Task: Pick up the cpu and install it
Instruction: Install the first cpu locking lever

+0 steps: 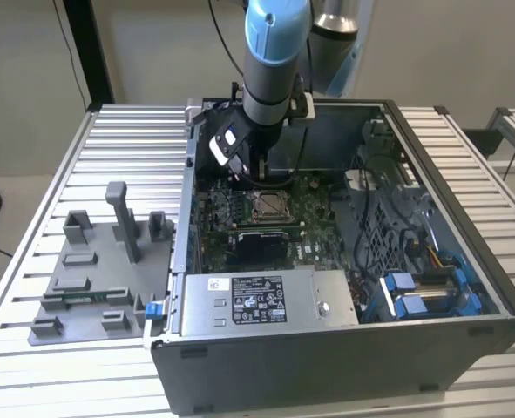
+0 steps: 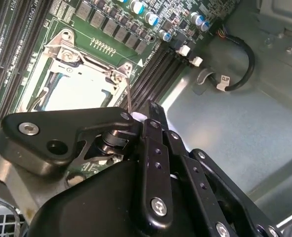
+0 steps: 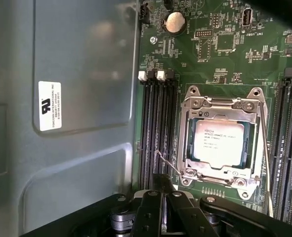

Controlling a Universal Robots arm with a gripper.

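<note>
Gripper [image 1: 242,165] hangs inside the open case [image 1: 327,366], low over the board [image 3: 225,64] and toward the far wall in the exterior view. Fingers [image 2: 154,121] are drawn together in both wrist views, tips meeting, with nothing between them.

The cpu [image 3: 219,143] lies flat in the socket [image 3: 195,106], pale metal top up, with the socket's metal frame around its edges. In the exterior view it sits mid-board [image 1: 269,205], just nearer the camera than the gripper. In the second wrist view its top glares white [image 2: 74,91].

A thin wire lever [image 3: 168,163] rises from the socket corner nearest the fingertips. It ends close to the tips; cannot tell whether they touch. Memory slots [image 3: 158,123] run beside the socket on that side.

A grey tray [image 1: 91,270] lies on the slatted table [image 1: 30,174], on the exterior view's left of the case, well apart from the gripper.
</note>
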